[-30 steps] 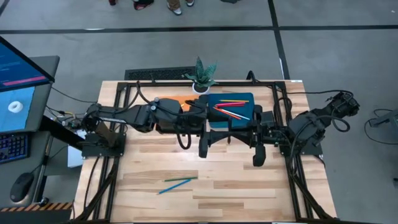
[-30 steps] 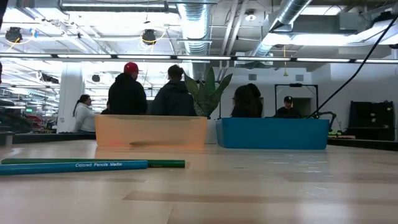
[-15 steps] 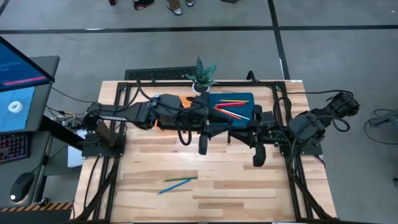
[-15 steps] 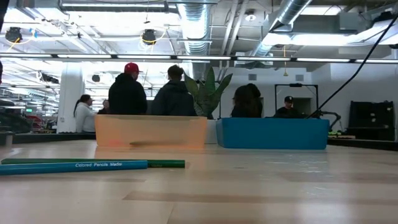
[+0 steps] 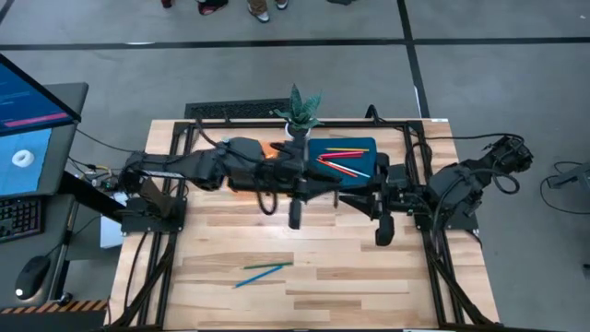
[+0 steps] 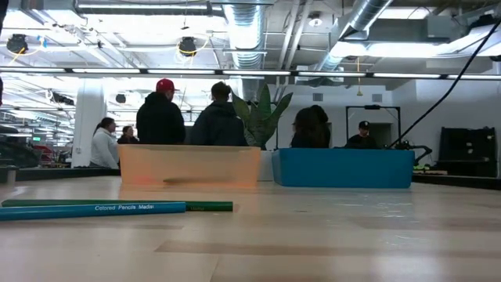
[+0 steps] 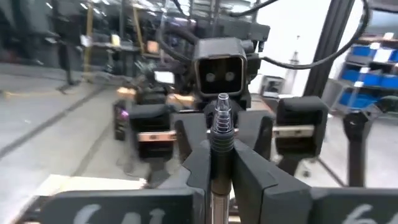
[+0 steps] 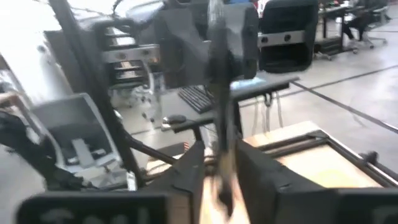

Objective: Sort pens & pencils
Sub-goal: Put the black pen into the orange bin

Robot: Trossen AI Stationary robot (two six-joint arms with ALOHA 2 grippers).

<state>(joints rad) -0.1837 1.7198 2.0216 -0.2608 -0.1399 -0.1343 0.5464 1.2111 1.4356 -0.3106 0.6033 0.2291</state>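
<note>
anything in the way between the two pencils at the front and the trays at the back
Nothing on the table: in the low view the wood between the pencils and the orange tray and blue tray is bare. From above, both arms cross over that stretch, left gripper and right gripper included.

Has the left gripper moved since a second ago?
Barely. In the high view the left gripper, shut on a pen, is in about the same place, at the front edge of the blue tray.

Red and yellow pencils (image 5: 343, 160) in blue tray, blue (image 6: 92, 209) and green (image 6: 205, 206) pencils on table
</note>
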